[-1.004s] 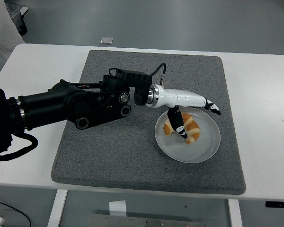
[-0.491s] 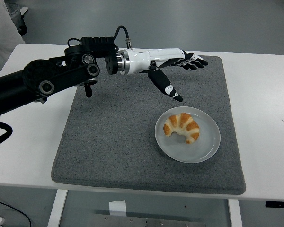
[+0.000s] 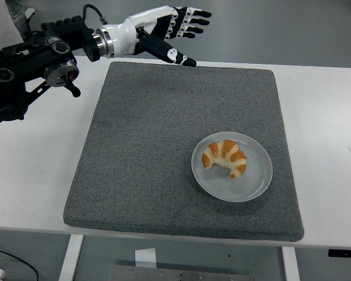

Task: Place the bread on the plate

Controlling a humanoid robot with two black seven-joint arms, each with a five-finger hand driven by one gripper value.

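Observation:
A golden croissant lies on the grey round plate, toward the plate's left half. The plate rests on the right part of a dark grey mat. My left hand, white with black fingertips, hovers high at the picture's top, beyond the mat's far edge and well away from the plate. Its fingers are spread and hold nothing. The black left arm comes in from the upper left. No right arm shows.
The mat covers the middle of the white table. A small grey object lies on the floor beyond the far edge. Part of a person's light clothing shows at the top left corner.
The left hand has moved away from the croissant on the plate, then risen and drawn back to the upper left, past the mat's far edge. The croissant stays on the plate.

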